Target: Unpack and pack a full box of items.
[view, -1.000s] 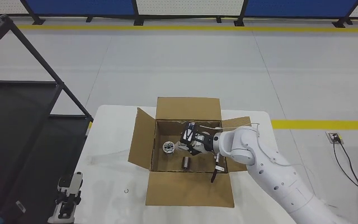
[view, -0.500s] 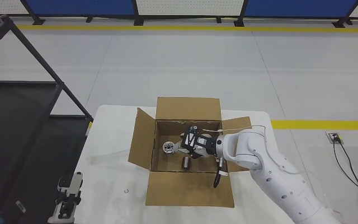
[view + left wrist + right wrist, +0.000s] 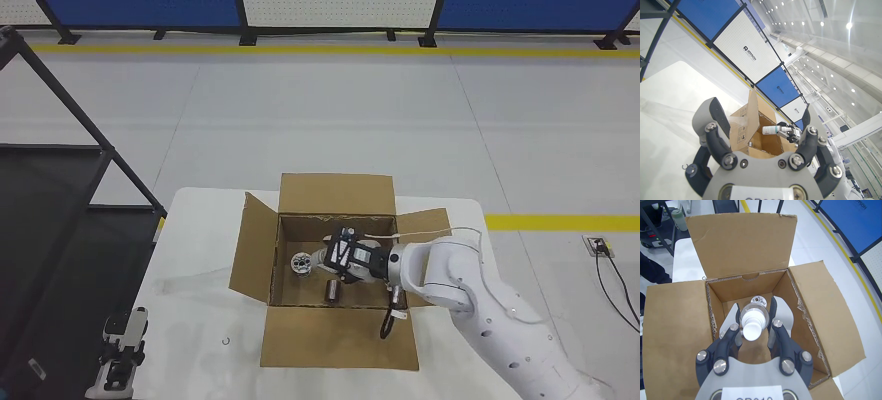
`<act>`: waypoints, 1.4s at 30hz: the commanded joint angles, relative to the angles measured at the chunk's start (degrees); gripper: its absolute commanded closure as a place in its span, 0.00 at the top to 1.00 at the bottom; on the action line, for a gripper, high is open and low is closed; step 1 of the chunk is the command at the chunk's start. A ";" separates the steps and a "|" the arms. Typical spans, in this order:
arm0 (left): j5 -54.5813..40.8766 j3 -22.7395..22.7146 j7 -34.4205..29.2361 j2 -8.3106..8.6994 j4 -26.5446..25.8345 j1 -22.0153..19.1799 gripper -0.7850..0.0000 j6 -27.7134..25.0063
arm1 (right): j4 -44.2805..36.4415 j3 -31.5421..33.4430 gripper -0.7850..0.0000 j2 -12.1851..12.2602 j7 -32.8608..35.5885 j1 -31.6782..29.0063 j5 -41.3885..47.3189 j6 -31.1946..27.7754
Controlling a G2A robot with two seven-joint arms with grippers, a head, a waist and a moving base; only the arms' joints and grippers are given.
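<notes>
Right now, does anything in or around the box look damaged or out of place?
The cardboard box is worn: the top edges of its side walls are frayed and peeling, and one wall's rim has a torn notch. The spray bottle in the right gripper looks intact, and nothing is spilled.

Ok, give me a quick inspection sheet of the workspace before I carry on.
Surface: white table bearing the open cardboard box.
Job's things: spray bottle held above the box opening; round metal part and dark cylinder on the box floor.
Clutter: small ring and clear film on the table.
Grippers: right gripper shut on the spray bottle; left gripper open, holding nothing.
Cables: black cable hanging from the right arm; floor cable.
Surroundings: black rack, yellow floor line.
</notes>
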 commanded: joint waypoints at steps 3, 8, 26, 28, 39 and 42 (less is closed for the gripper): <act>0.00 0.00 0.00 0.00 0.00 0.00 1.00 0.00 | -6.88 4.22 0.00 1.18 1.70 -3.82 -1.14 1.92; 0.00 0.00 0.00 0.00 0.00 0.00 1.00 0.00 | -14.86 9.50 0.00 2.62 4.94 -9.78 -3.08 4.67; 0.00 0.00 0.00 0.00 0.00 0.00 1.00 0.00 | -18.02 19.77 0.00 4.05 4.62 -16.84 -2.08 10.93; 0.00 0.00 0.00 0.00 0.00 0.00 1.00 0.00 | -19.86 23.57 0.00 4.60 5.42 -19.59 -1.96 12.05; 0.00 0.00 0.00 0.00 0.00 0.00 1.00 0.00 | -25.41 47.08 0.00 6.88 9.68 -34.31 -1.71 16.12; 0.00 0.00 0.00 0.00 0.00 0.00 1.00 0.00 | -23.83 51.26 0.00 7.21 10.89 -37.02 -0.34 15.18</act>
